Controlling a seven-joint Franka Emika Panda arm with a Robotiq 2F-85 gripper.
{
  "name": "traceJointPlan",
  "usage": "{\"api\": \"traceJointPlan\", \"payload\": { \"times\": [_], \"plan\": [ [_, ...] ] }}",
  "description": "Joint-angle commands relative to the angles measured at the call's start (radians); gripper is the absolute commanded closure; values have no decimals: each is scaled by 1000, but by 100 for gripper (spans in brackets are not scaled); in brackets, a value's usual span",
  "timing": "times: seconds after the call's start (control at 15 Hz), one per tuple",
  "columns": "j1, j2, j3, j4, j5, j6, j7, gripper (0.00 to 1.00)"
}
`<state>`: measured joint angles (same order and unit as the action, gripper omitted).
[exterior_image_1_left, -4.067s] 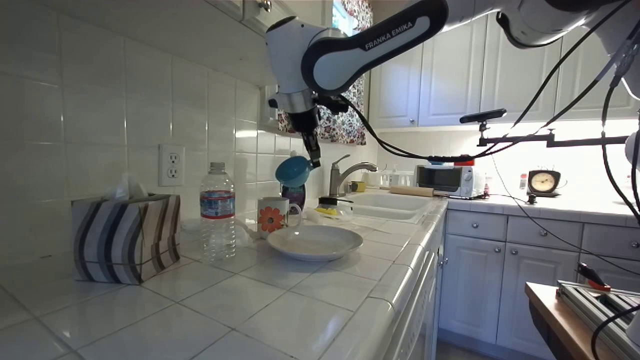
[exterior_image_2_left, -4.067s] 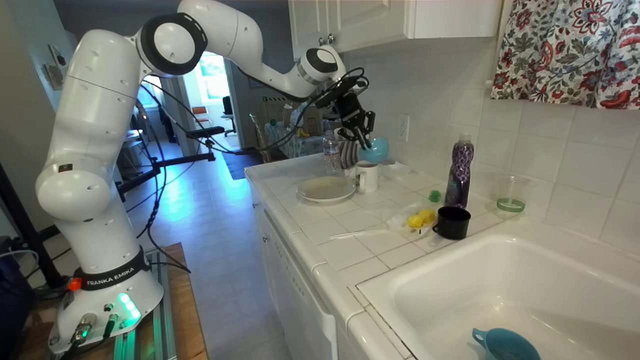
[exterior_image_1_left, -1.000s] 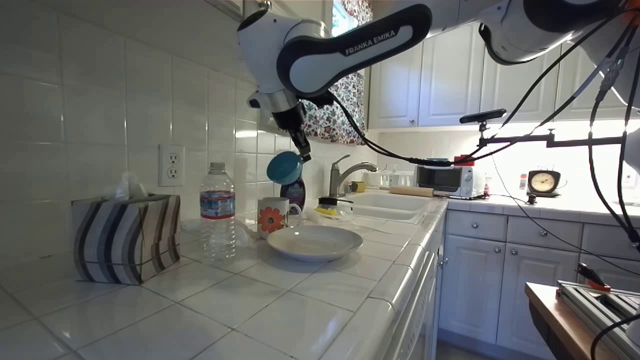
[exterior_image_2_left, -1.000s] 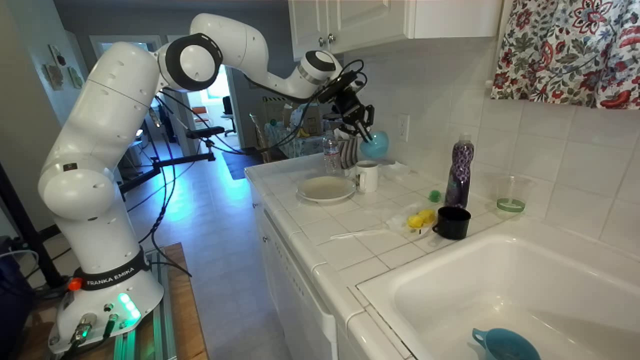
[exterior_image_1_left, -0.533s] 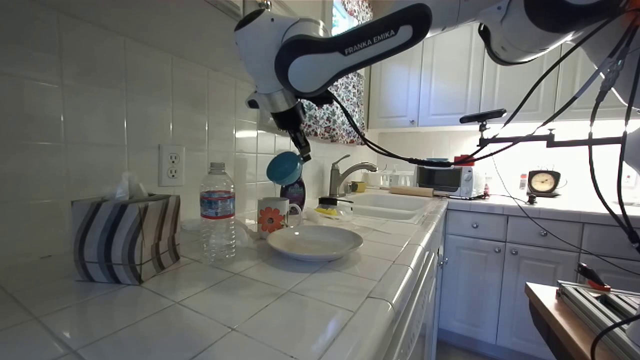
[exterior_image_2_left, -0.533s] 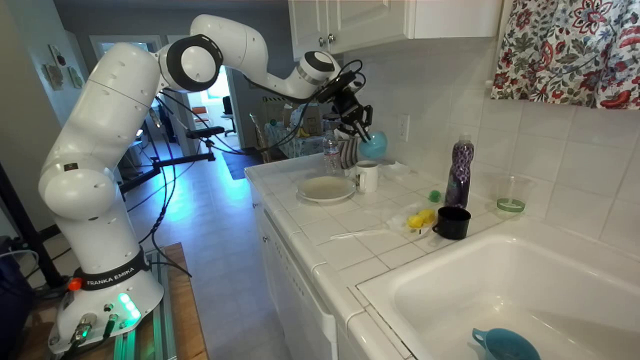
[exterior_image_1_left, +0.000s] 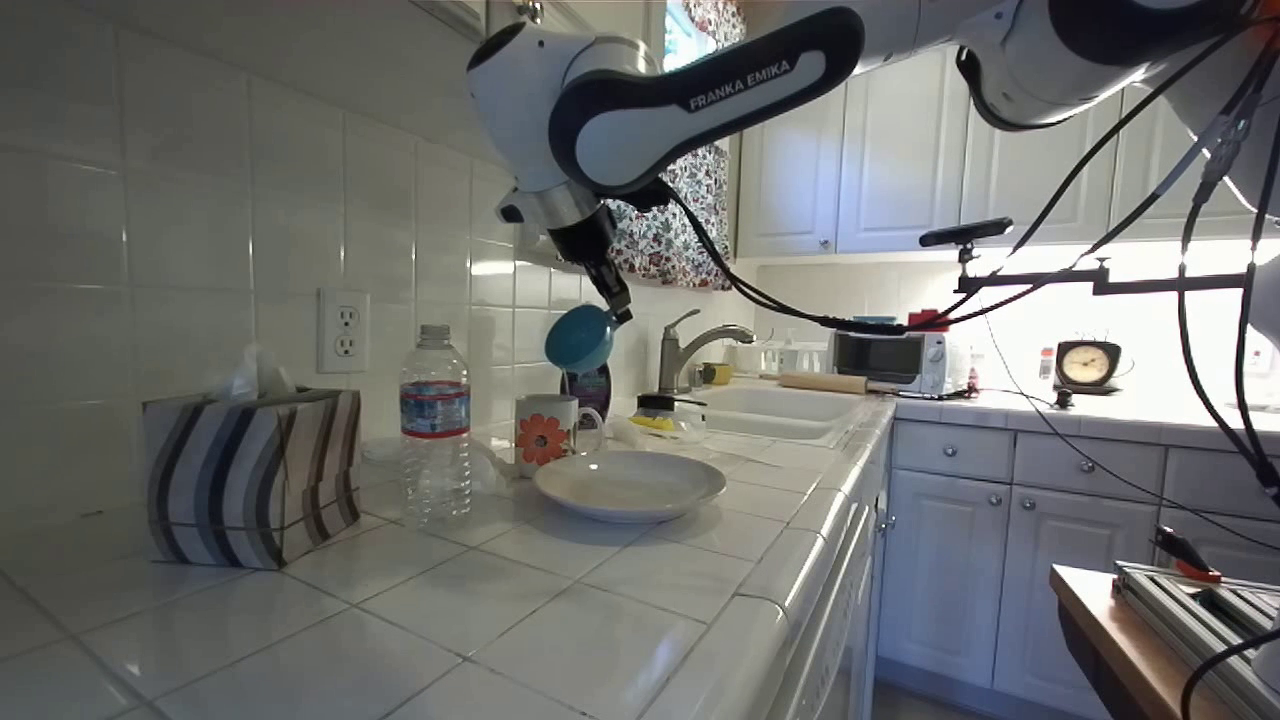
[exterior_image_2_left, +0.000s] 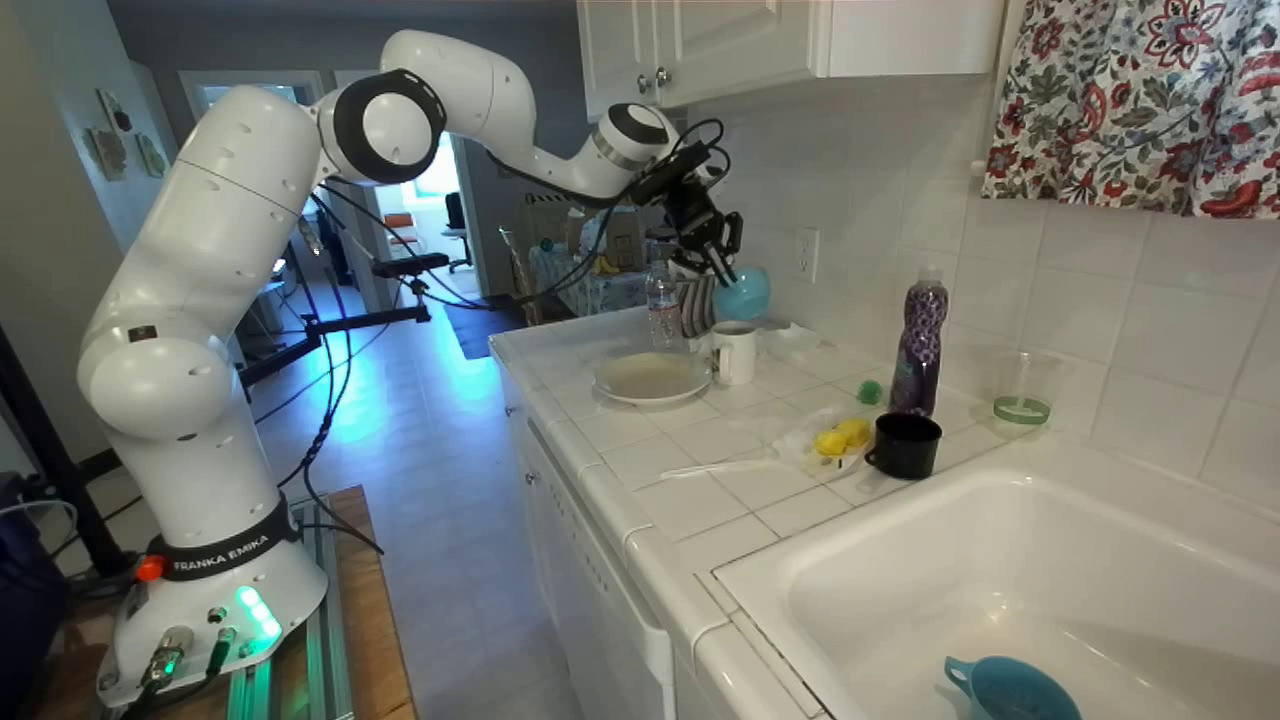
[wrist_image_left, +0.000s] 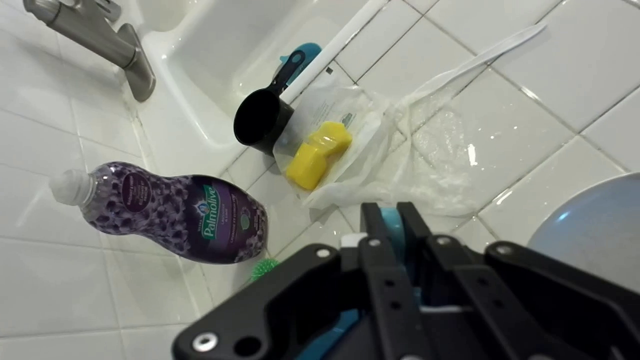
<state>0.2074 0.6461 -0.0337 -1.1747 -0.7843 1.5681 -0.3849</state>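
My gripper (exterior_image_1_left: 618, 308) is shut on the handle of a blue cup (exterior_image_1_left: 580, 340), which hangs tilted in the air above the counter. In the wrist view the blue handle (wrist_image_left: 393, 225) shows between the two fingertips; most of the cup is hidden behind the gripper. Below the cup stands a white mug (exterior_image_1_left: 541, 437) with an orange flower, upright, its handle towards the plate (exterior_image_1_left: 630, 485). In an exterior view the cup (exterior_image_2_left: 743, 294) appears just above the mug (exterior_image_2_left: 735, 352). A faint pale streak shows under the cup; I cannot tell whether it is liquid.
A water bottle (exterior_image_1_left: 436, 430) and a striped tissue box (exterior_image_1_left: 255, 475) stand along the wall. On the sink side are a purple soap bottle (wrist_image_left: 185, 212), a black measuring cup (wrist_image_left: 262, 120) and a yellow sponge (wrist_image_left: 320, 155) on plastic wrap. Another blue cup (exterior_image_2_left: 1015, 690) lies in the sink.
Over the earlier seconds the arm shifted a little towards the water bottle with the cup. In the last half second the cup has moved slightly back and its tilt has changed. The grip is unchanged.
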Motion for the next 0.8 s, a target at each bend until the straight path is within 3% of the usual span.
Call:
{"api": "traceJointPlan", "payload": {
  "times": [0.0,0.73],
  "plan": [
    [7,26,8,45,-54,-54,-32,97],
    [14,47,12,62,-123,-64,-39,97]
  ]
}}
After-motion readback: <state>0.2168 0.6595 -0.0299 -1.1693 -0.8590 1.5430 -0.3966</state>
